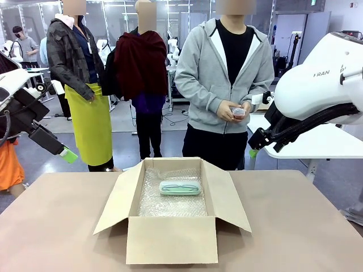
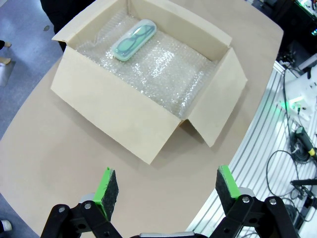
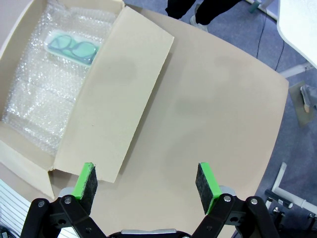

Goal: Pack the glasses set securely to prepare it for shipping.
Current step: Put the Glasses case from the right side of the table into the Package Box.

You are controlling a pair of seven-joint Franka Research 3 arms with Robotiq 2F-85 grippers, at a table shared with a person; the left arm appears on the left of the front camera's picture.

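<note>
mint-green case (image 1: pixel 180 187) by the box's (image 1: pixel 170 241) far wall; left pincer (image 2: pixel 166 173), right pincer (image 3: pixel 146 168) agape, clear of the tabletop (image 1: pixel 295 226)

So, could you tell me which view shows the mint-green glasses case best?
The left wrist view: the mint-green case lies whole on the bubble wrap, frames showing through. The right wrist view shows it nearly as well; the front view, foreshortened.
</note>
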